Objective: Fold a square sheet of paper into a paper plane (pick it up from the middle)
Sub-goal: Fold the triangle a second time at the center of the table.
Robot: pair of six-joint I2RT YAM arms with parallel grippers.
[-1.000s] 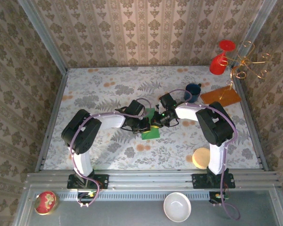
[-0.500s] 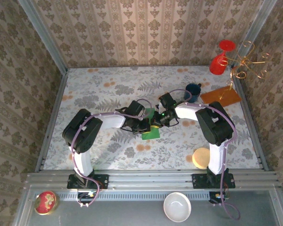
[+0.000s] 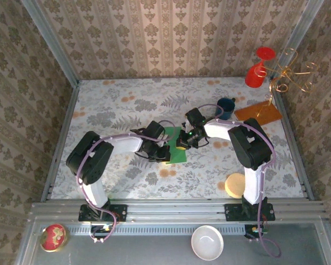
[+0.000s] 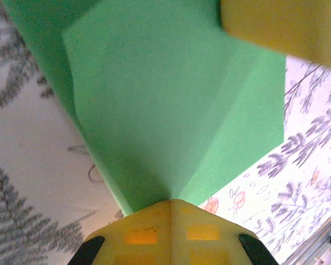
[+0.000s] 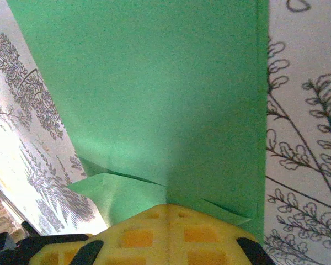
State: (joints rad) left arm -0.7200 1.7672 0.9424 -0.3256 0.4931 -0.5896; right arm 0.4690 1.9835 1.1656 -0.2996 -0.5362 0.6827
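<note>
Green and partly creased, the square sheet of paper point(image 3: 175, 145) lies mid-frame on the table point(image 3: 110, 105). We see left fingers point(image 4: 149, 234) and right fingers point(image 5: 138, 237) pressed together, pinching it. We judge most folds remain.

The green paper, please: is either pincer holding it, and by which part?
Both hold the green paper: left pincer on a folded corner, right pincer on its edge.

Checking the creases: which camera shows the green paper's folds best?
Left wrist: the green paper fans out from the left gripper, its folded layers edged. Right wrist shows a flat stretch, wrinkled near the right gripper. Top external shows it small and partly covered.
</note>
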